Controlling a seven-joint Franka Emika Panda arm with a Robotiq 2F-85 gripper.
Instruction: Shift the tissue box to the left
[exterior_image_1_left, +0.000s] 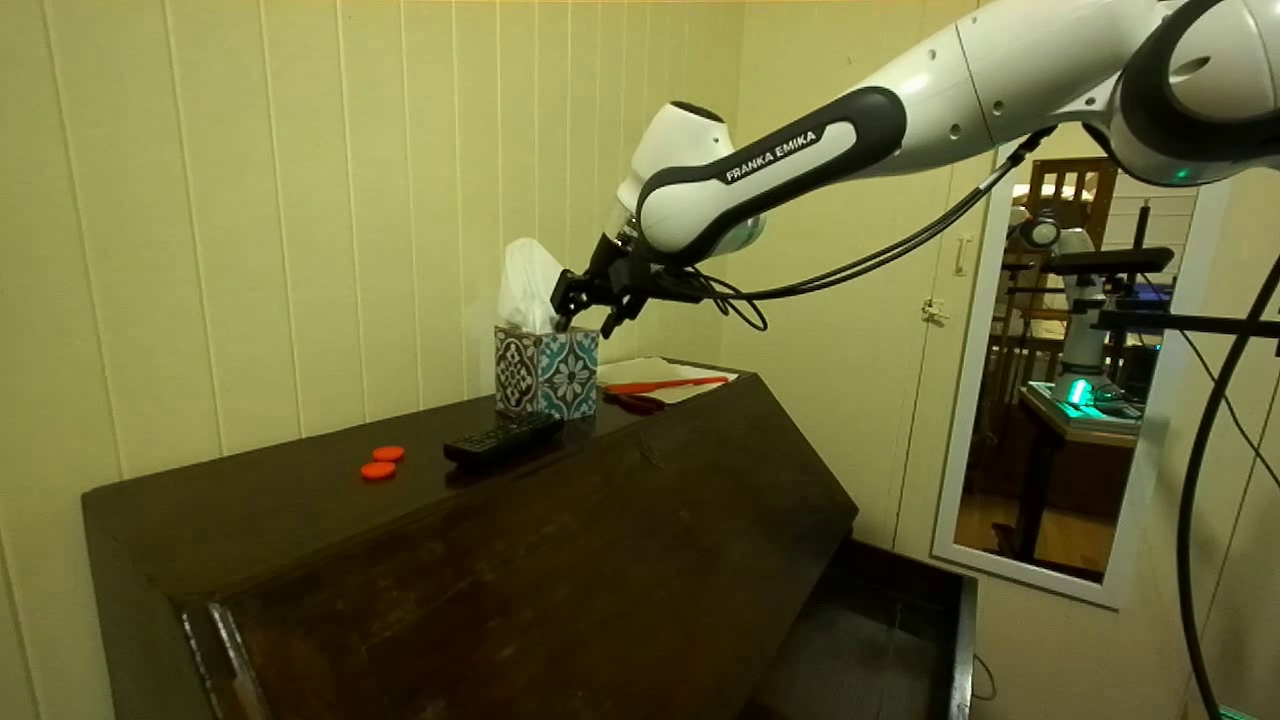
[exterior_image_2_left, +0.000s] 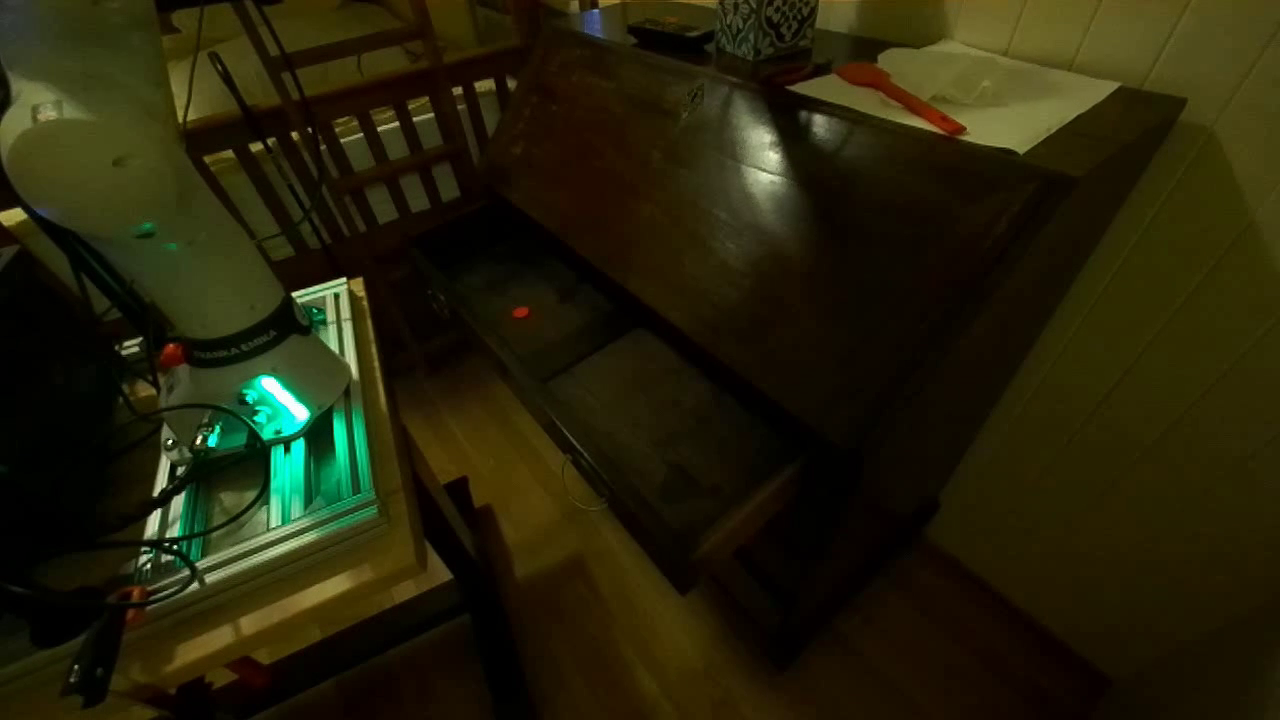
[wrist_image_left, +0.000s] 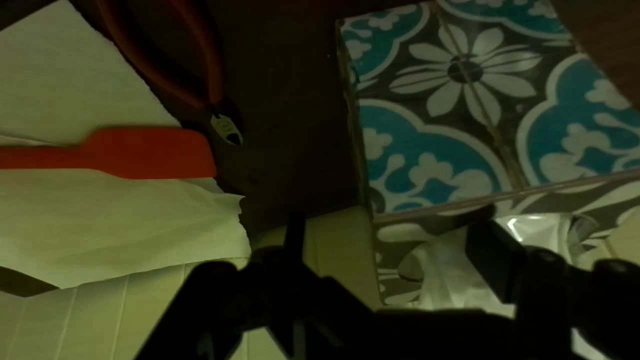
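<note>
The tissue box, a small cube with a black, white and teal tile pattern, stands upright on the dark desk top. White tissue sticks out of its top. In an exterior view only the box's lower part shows at the top edge. My gripper is open at the box's top edge. In the wrist view the box fills the upper right. There the gripper has one finger above the box top by the tissue and the other out past the box's side. Whether a finger touches is unclear.
A black remote lies in front of the box, with two red discs farther along. A red spatula on white paper and red-handled pliers lie beside it. The panelled wall stands close behind. An open drawer juts out below.
</note>
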